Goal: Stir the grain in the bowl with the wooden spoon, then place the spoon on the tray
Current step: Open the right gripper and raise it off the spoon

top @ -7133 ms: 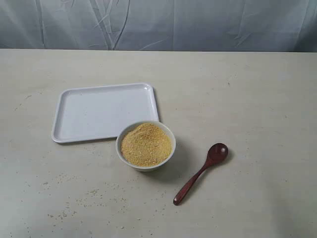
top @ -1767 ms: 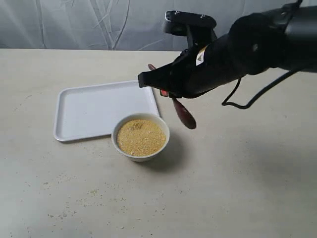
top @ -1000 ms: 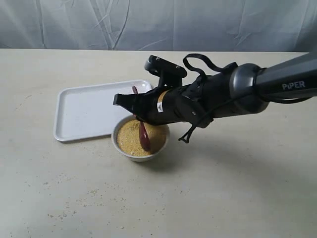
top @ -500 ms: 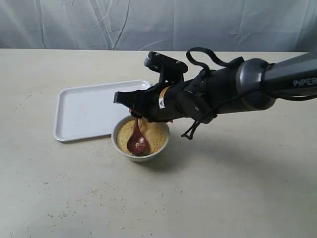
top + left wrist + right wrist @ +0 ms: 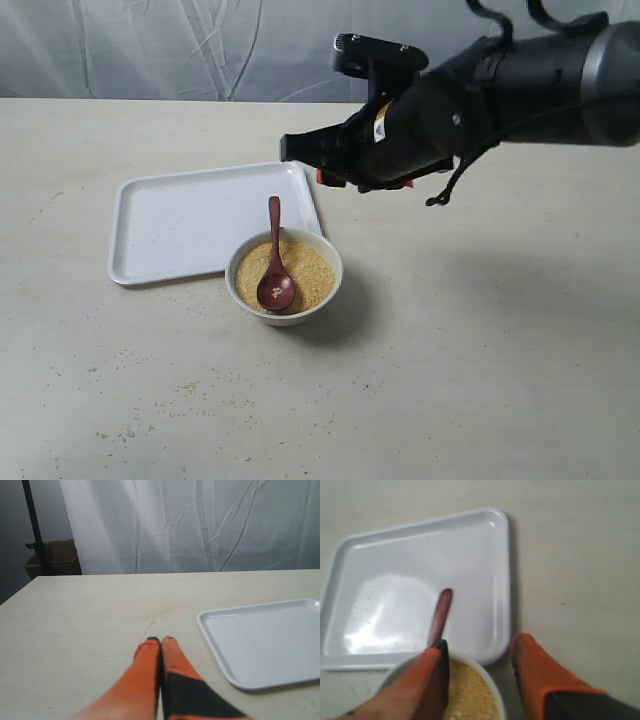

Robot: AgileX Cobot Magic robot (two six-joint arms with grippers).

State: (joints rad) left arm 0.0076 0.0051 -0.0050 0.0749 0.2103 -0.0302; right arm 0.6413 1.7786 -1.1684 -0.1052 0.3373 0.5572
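In the one bowl (image 5: 302, 311) rests one wooden spoon (image 5: 274, 262), beside one tray (image 5: 180, 225).

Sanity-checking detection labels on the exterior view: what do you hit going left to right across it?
tray → bowl, with the grain and wooden spoon in it → right arm. The right gripper is left out: it hangs over the tray's corner and the bowl.

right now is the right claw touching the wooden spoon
Apart. The exterior view shows the right claw raised, tray visible between it and the wooden spoon, which leans in the bowl.
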